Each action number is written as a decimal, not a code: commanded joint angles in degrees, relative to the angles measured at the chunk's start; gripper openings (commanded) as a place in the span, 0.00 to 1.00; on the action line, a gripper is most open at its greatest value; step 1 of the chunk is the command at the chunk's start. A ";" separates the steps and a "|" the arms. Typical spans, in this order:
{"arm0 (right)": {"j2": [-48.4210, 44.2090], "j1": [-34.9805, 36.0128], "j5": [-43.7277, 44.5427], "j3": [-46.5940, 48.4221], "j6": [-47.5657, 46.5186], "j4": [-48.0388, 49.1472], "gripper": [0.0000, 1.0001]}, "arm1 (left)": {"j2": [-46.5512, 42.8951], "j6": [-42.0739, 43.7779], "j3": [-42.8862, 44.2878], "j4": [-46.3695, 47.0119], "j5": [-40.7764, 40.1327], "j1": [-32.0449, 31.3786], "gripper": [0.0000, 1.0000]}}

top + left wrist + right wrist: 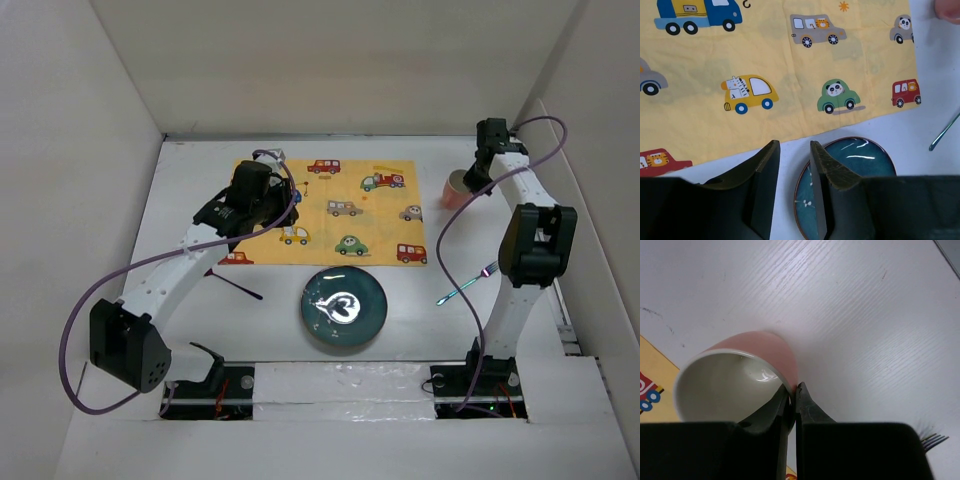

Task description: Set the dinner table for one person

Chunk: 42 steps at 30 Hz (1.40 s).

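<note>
Right jaws on cup (735,375) rim

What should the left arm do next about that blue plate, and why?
Probably lower the left gripper onto the plate's rim and close. Its jaws stand open and empty high over the placemat's left side, and the plate lies on the bare dinner table at the placemat's near edge, not on the cloth.

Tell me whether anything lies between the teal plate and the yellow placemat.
Nothing visible does. Only bare table separates the plate from the placemat's near edge. The left tool hangs over the mat's left side, off that path.
</note>
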 commanded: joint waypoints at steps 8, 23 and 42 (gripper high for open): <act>1.07 7.91 0.35 24.49 -3.45 -4.88 0.00 | -1.63 2.48 1.57 -0.34 1.09 0.06 0.41; 19.99 13.81 -1.59 49.06 -2.31 -10.43 0.00 | -0.67 2.21 1.31 -0.43 1.09 0.06 0.42; 25.97 13.81 -2.46 45.81 -1.79 -9.20 0.00 | 1.53 0.63 0.26 0.98 0.39 0.06 0.42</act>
